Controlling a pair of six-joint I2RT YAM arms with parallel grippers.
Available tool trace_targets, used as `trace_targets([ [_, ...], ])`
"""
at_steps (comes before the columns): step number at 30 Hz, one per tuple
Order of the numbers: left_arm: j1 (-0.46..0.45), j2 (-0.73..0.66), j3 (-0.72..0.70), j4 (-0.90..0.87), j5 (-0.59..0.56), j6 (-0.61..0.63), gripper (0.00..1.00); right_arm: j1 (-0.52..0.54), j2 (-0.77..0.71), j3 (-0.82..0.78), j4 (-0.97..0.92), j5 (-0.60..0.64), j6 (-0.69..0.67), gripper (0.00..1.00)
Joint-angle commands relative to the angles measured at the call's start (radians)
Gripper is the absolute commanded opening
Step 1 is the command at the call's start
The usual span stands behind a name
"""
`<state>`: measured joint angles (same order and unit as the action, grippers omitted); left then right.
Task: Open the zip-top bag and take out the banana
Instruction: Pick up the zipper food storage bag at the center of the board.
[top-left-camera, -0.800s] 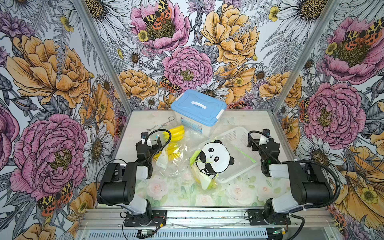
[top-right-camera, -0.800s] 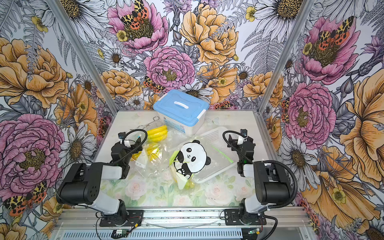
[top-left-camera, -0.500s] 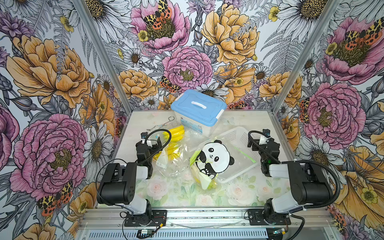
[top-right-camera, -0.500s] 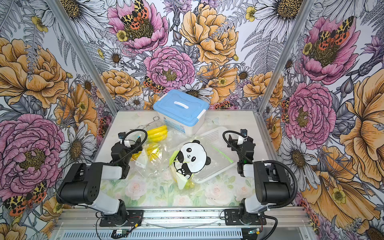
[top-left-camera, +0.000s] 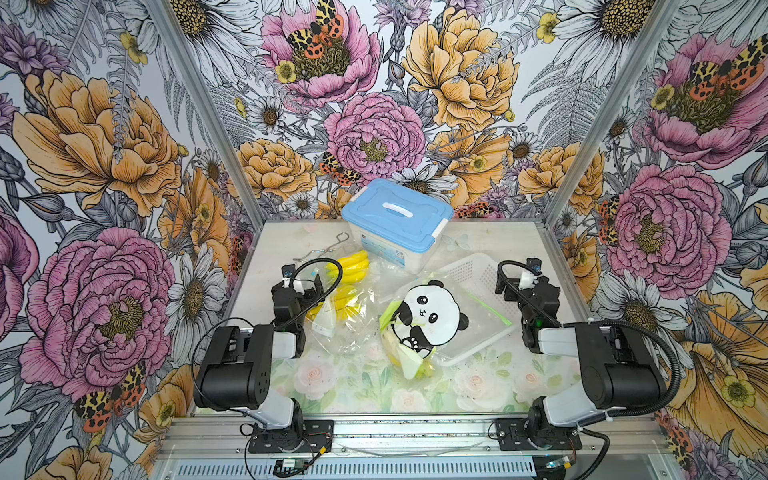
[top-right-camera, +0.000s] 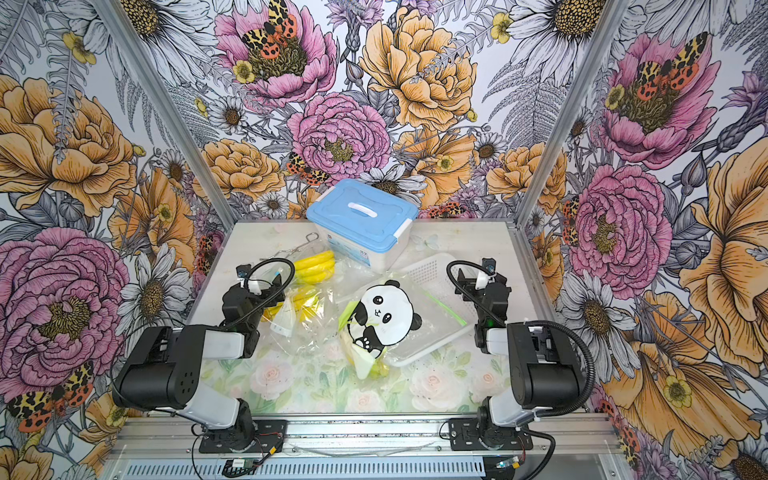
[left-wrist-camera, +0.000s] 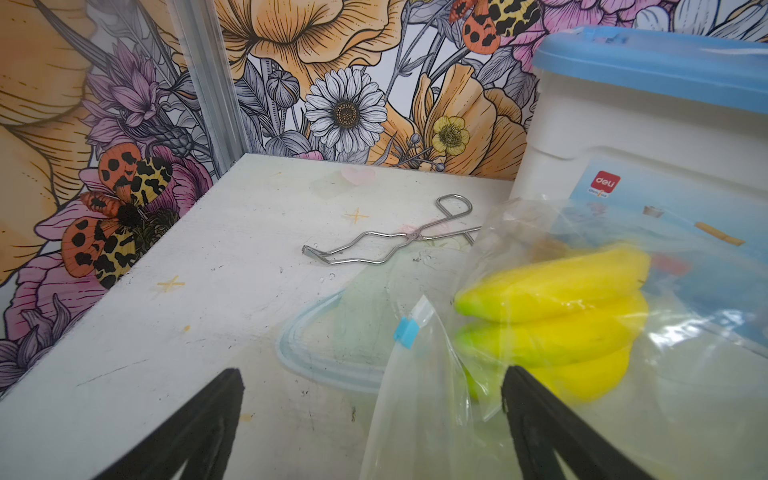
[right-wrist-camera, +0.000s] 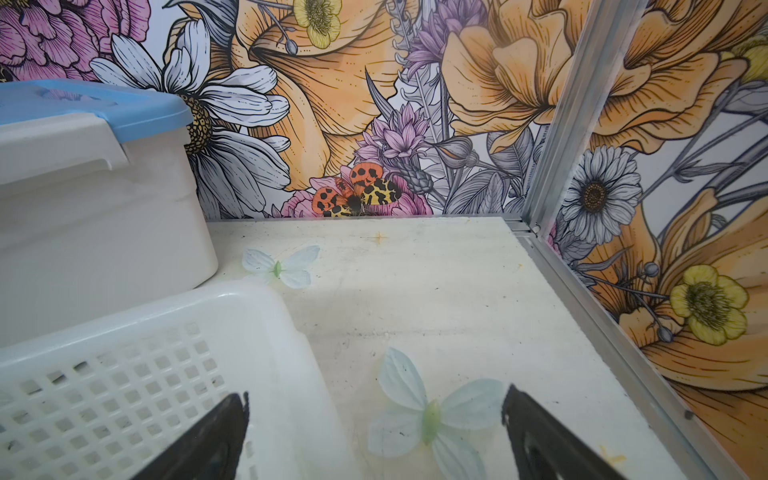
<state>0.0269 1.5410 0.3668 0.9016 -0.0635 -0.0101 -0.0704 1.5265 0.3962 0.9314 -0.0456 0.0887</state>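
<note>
1. Left gripper (left-wrist-camera: 370, 374): jaws wide, holding nothing. The zip-top bag (left-wrist-camera: 415, 415) rises between them, unpinched, its blue slider (left-wrist-camera: 405, 332) just ahead.
2. Right gripper (right-wrist-camera: 374, 399): jaws wide, empty, over the basket (right-wrist-camera: 124, 374) corner and bare table (right-wrist-camera: 436, 291).
3. Banana (left-wrist-camera: 552, 299): lower right of the left wrist view, under clear plastic; left of centre in a top view (top-left-camera: 351, 266).
4. Progress: looks like the start. Bag not gripped, banana not out. Left to do: pinch the bag, run the zip open, pull the banana out.
5. Counts: two grippers, one blue-lidded box (top-left-camera: 397, 220), one basket, one tongs (left-wrist-camera: 386, 243), one panda pouch (top-left-camera: 428, 316), more than three banana fingers visible. Clear bags overlap, so I cannot count them.
</note>
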Motion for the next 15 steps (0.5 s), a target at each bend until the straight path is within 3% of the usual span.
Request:
trace_targets([
  [1,-0.007,-0.001,0.023,0.002,0.003,0.010,0.99,-0.010,0.007,-0.023,-0.023,0.002,0.029,0.99],
  [15,-0.011,0.000,0.024,-0.002,-0.002,0.012,0.99,-0.007,-0.003,-0.008,-0.059,0.011,0.025,0.99],
])
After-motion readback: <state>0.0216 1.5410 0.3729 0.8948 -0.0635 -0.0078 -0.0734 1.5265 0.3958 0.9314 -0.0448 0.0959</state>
